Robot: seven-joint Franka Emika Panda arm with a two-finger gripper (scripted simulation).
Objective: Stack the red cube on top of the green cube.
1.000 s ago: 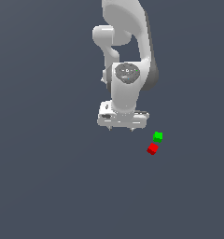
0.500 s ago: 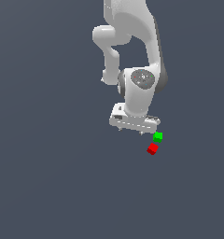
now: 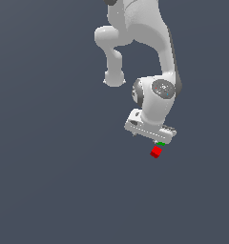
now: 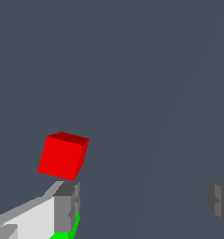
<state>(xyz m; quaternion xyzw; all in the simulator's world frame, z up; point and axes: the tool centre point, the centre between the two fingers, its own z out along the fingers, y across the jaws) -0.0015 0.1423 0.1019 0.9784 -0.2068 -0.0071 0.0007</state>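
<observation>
The red cube [image 3: 156, 151] rests on the grey floor just below the white gripper [image 3: 154, 138] in the exterior view. Only a thin strip of the green cube [image 3: 160, 143] shows at the hand's lower edge, touching or very close to the red cube. In the wrist view the gripper [image 4: 142, 198] is open, with a wide bare gap between its fingers [image 4: 65, 207]. The red cube [image 4: 62, 156] lies just beyond one fingertip, outside the gap. A sliver of the green cube [image 4: 69, 232] shows against that same finger.
A plain dark grey floor [image 3: 49, 190] lies all around the two cubes. The white arm [image 3: 150, 57] rises above the hand; nothing else stands nearby.
The hand has moved toward the exterior view's right and lower, ending over the cubes. It now covers most of the green cube. The cubes have not moved.
</observation>
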